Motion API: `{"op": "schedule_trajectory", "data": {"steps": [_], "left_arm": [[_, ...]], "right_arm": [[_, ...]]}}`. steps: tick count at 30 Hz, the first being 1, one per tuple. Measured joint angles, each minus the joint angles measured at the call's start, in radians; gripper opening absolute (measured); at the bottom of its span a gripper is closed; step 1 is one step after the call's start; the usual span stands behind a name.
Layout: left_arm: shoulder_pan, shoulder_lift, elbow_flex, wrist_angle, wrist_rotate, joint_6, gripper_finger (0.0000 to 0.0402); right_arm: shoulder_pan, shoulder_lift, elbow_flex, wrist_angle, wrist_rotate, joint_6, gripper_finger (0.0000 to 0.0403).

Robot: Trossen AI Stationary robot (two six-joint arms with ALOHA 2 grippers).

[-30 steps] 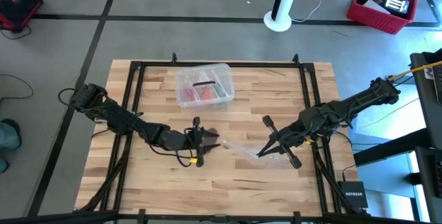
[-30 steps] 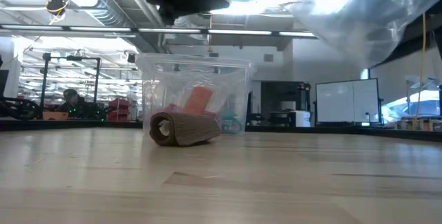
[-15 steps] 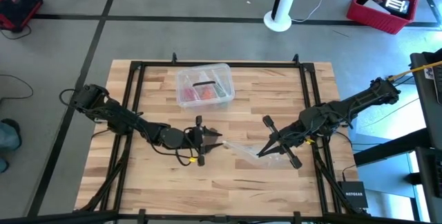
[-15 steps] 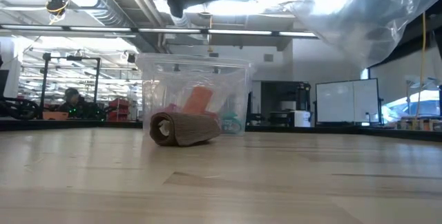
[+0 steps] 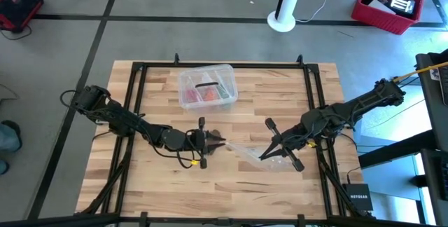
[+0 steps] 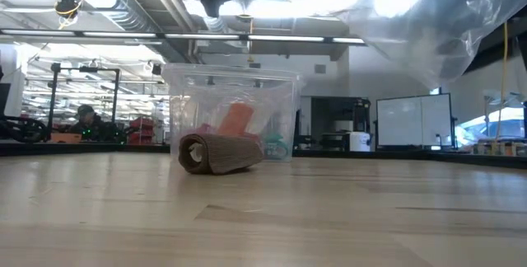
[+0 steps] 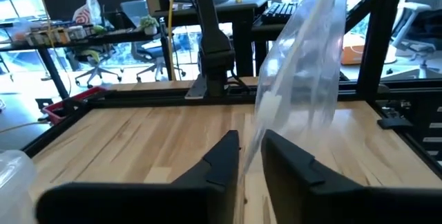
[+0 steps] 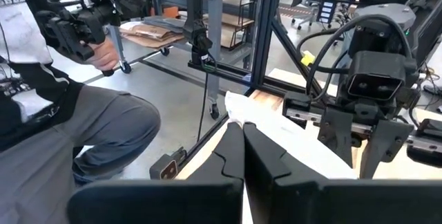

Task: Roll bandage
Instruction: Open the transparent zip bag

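The bandage (image 6: 219, 153) is a brown-tan roll lying on its side on the table in front of the clear box (image 6: 230, 110). In the high view my left gripper hides most of it. A crinkled clear plastic bag (image 5: 245, 150) hangs stretched between my two grippers, above the table (image 6: 412, 20). My left gripper (image 5: 218, 143) is closing on one end of the bag, near the table's middle. My right gripper (image 5: 266, 155) is shut on the other end, to the right. My left gripper has the bag's edge (image 7: 252, 156) between its two fingers, which reach level from the table's left. The bag rises from the fingers, clear of the table. My right gripper pinches the bag's other end (image 8: 259, 131) between its shut fingers, coming from the table's right. The bag is held clear of the table.
The clear plastic box (image 5: 206, 87) with red contents stands at the far middle of the table. A black frame (image 5: 140, 73) runs around the tabletop. A person (image 8: 41, 106) sits beyond the table's left side.
My left gripper has risen a little at its end of the bag. The bag's hanging folds have shifted slightly. The bandage roll has stayed where it was.
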Motion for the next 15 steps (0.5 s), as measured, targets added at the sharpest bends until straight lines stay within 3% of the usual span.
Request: {"op": "schedule_trajectory", "data": {"steps": [4, 10, 12, 15], "left_arm": [[0.0, 0.0, 0.0, -0.008, 0.0, 0.001, 0.001], [-0.007, 0.0, 0.0, -0.079, -0.034, -0.035, 0.0003], [-0.021, -0.007, 0.0, -0.132, -0.072, -0.054, 0.0003], [-0.044, -0.043, -0.001, -0.238, -0.144, -0.104, 0.0002]], "right_arm": [[0.0, 0.007, 0.0, 0.002, 0.022, 0.022, 0.0008], [0.0, 0.007, 0.0, -0.037, 0.1, 0.105, 0.0028], [0.0, 0.007, 0.012, -0.12, 0.189, 0.161, 0.0036], [0.0, 0.007, 0.083, -0.395, 0.349, 0.199, 0.006]]}}
